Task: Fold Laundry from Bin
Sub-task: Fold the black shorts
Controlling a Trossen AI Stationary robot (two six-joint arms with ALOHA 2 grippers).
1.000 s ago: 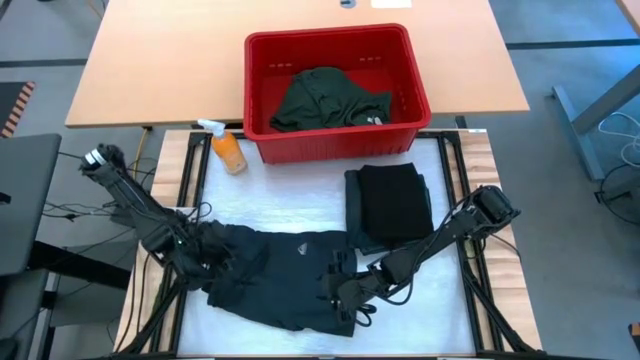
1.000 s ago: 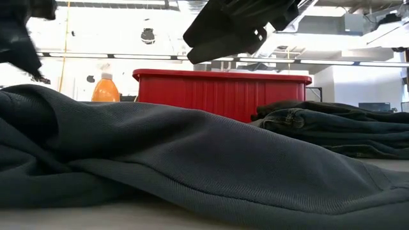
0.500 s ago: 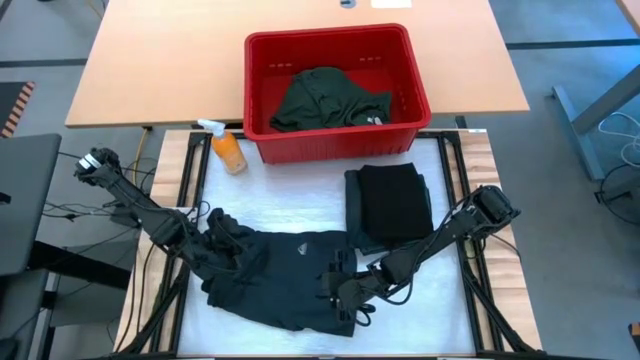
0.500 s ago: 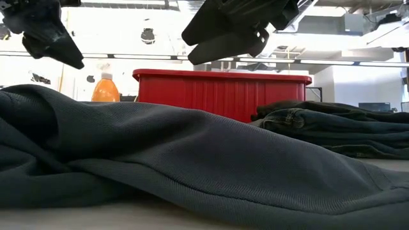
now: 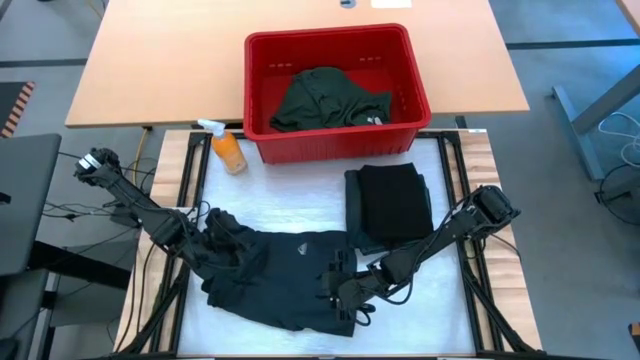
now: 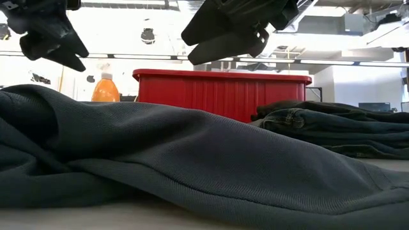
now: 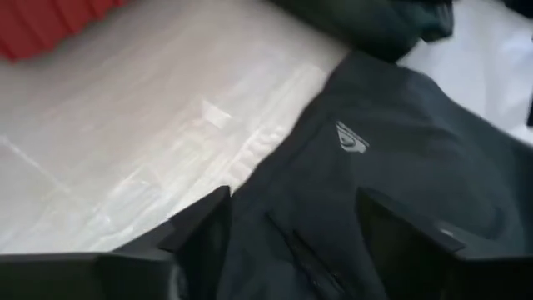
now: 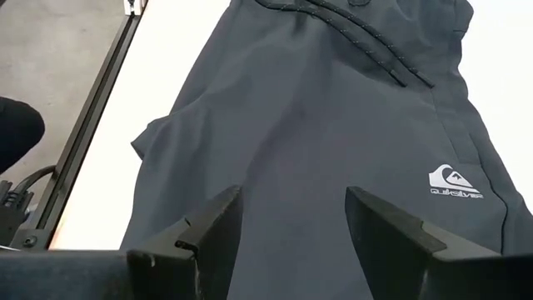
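Note:
A dark grey-black garment (image 5: 285, 265) with a small white logo (image 8: 454, 179) lies spread and rumpled on the white table top; it fills the low view (image 6: 192, 160). My left gripper (image 5: 218, 245) hangs open just above its left part (image 7: 400, 150), with cloth under both fingers. My right gripper (image 5: 340, 290) hangs open above its near right part (image 8: 333, 125). In the low view both grippers, left (image 6: 51, 38) and right (image 6: 227, 32), are clear of the cloth. The red bin (image 5: 330, 33) at the far side holds a dark green garment (image 5: 325, 98).
A folded dark garment (image 5: 392, 205) lies on the table's right part, in front of the bin (image 6: 223, 89); it also shows in the low view (image 6: 332, 124). An orange spray bottle (image 5: 228, 150) stands left of the bin. A wooden table lies beyond.
My left gripper has moved a little toward the table's right and far side over the garment's left part, staying above the cloth. My right gripper has kept still.

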